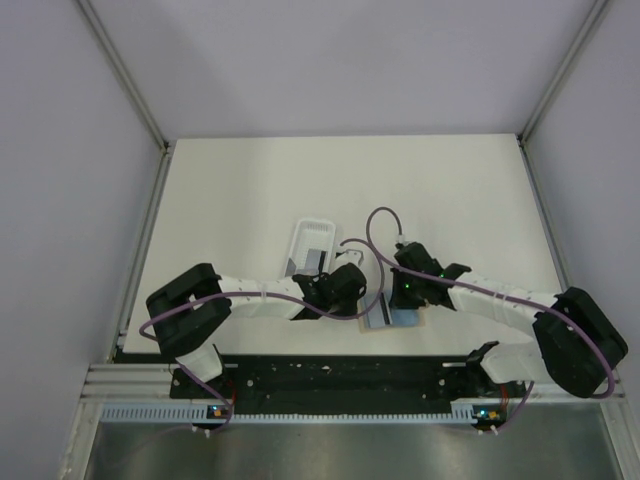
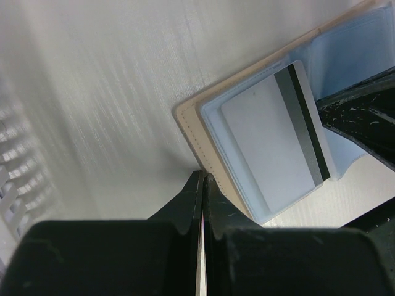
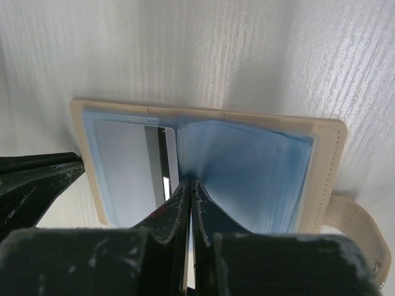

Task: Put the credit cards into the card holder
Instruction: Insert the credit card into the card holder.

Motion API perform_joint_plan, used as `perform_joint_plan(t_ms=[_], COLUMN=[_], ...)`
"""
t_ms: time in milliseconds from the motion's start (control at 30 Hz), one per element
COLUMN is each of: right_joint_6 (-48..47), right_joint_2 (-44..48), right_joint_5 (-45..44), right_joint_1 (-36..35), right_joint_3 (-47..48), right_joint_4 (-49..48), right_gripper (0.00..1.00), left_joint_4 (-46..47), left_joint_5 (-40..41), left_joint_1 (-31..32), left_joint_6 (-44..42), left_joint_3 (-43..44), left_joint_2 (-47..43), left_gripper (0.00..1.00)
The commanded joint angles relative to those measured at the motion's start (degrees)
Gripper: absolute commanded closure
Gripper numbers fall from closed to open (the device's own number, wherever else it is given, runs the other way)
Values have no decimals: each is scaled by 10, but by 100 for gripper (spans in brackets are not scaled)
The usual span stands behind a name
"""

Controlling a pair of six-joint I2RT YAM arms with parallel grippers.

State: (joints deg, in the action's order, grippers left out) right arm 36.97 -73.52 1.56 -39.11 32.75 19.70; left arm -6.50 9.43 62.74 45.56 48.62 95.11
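Observation:
The tan card holder (image 1: 392,322) lies open near the table's front edge, its light blue sleeves facing up. One pale credit card (image 2: 278,135) with a black stripe sits partly inside the left sleeve (image 3: 126,172), its striped end sticking out toward the fold. My left gripper (image 2: 202,176) is shut, its tips touching the holder's tan stitched edge (image 2: 197,132). My right gripper (image 3: 188,182) is shut too, tips pressed onto the blue sleeves (image 3: 247,172) at the middle fold. The closing tab (image 3: 352,217) hangs off the right side. In the top view both grippers, left (image 1: 362,300) and right (image 1: 403,298), meet over the holder.
A long white plastic tray (image 1: 312,232) stands just behind the left gripper, with something grey and dark-marked inside at its near end (image 1: 305,264). Its ribbed edge (image 2: 11,185) shows at the left of the left wrist view. White walls enclose the table.

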Motion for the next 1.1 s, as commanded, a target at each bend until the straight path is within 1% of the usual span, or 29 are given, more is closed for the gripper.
perform_joint_plan(t_ms=[0,300,433,500,600,667,700,733,867,933,1067], right_joint_6=[23,31,28,26,25,25,24,27,27,22,18], right_joint_2=[-13,-24,3,29,76,107,122,138,174,182,178], right_joint_5=[30,34,-13,-66,-119,-133,-140,-144,-152,-152,-147], right_joint_1=[-24,-47,-47,-47,-47,-47,-47,-47,-47,-47,-47], right_joint_3=[9,21,27,30,32,29,26,22,13,10,8], right_joint_4=[-7,-12,22,46,74,81,80,81,81,81,81], right_gripper=[100,100,100,100,87,77,70,66,59,56,56], left_joint_4=[-11,-12,-21,-30,-47,-59,-63,-69,-96,-113,-160], left_joint_5=[-6,-4,6,15,30,40,44,52,81,94,125], left_joint_1=[5,5,5,5,5,5,5,5,1,-6,-38], left_joint_6=[4,5,1,-2,-12,-21,-27,-31,-46,-50,-53], left_joint_3=[3,2,4,7,16,26,31,37,51,53,46], left_joint_2=[15,10,-1,-12,-36,-56,-67,-76,-120,-142,-193], left_gripper=[100,100,100,100,100,100,100,100,100,94,78])
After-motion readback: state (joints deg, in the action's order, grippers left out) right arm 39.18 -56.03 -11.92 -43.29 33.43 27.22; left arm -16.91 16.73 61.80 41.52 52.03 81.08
